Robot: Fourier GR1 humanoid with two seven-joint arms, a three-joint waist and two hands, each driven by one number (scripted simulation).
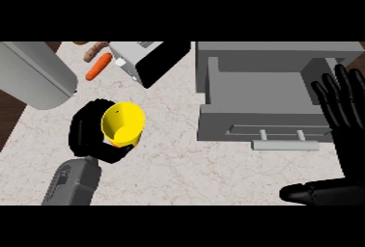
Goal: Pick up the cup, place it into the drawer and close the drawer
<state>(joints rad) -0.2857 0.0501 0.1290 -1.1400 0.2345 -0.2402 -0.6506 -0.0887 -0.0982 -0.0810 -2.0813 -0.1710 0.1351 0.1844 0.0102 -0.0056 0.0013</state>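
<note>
Far left, a large grey cylinder (32, 72) lies at the counter's (178, 164) edge. Beside it the left hand (85, 129) is curled round the yellow cup (122, 121), grasping it; the cup is tilted, mouth toward the viewer, over the counter and well apart from the drawer. Behind it lie a carrot (98, 66) and a white-and-black appliance (146, 59). Right of centre the grey drawer (264, 123) stands pulled open, its handle (285, 144) facing forward. Far right, the right hand (349, 144) rests open, fingers straight and upward, holding nothing
</note>
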